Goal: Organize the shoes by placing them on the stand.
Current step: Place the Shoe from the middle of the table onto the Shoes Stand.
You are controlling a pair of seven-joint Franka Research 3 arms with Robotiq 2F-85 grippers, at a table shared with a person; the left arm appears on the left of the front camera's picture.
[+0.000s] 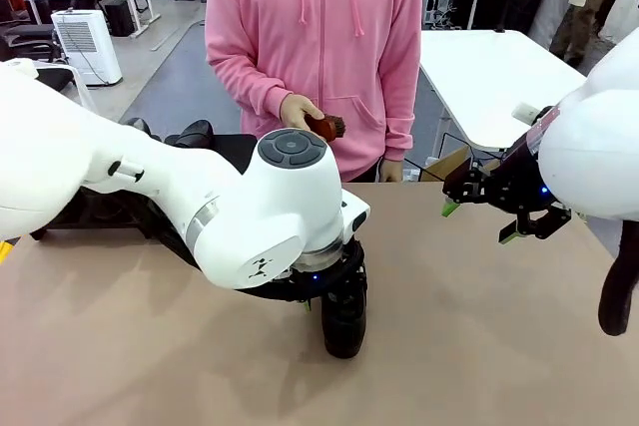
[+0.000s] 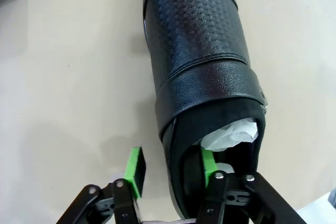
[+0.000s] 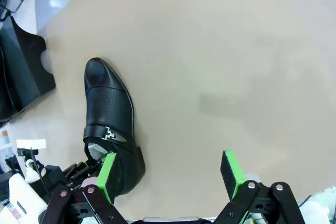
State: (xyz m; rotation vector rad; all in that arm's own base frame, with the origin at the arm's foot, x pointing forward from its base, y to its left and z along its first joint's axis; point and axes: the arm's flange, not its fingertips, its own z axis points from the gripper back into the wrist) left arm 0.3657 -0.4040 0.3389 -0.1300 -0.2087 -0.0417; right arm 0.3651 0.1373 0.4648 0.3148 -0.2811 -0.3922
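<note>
Our left claw (image 2: 170, 174) straddles the shoe (image 2: 197, 56) heel wall, one pad inside, not yet clamped. Our right claw (image 3: 170, 174) hangs spread wide above the counter (image 3: 236, 66), holding nothing.

Shoe (image 1: 343, 318), front view: upper part hidden behind the left arm's wrist; heel end alone visible at 6 o'clock. Left wrist view: toe tip cut by the top edge; heel hidden behind the finger mounts.
Stand (image 3: 21, 74), right wrist view: cut off at 9 o'clock.
Brush (image 1: 324, 128): partly covered by the person's hand (image 1: 298, 112).
Left gripper (image 2: 173, 170): contact between pads and shoe wall unclear.
</note>
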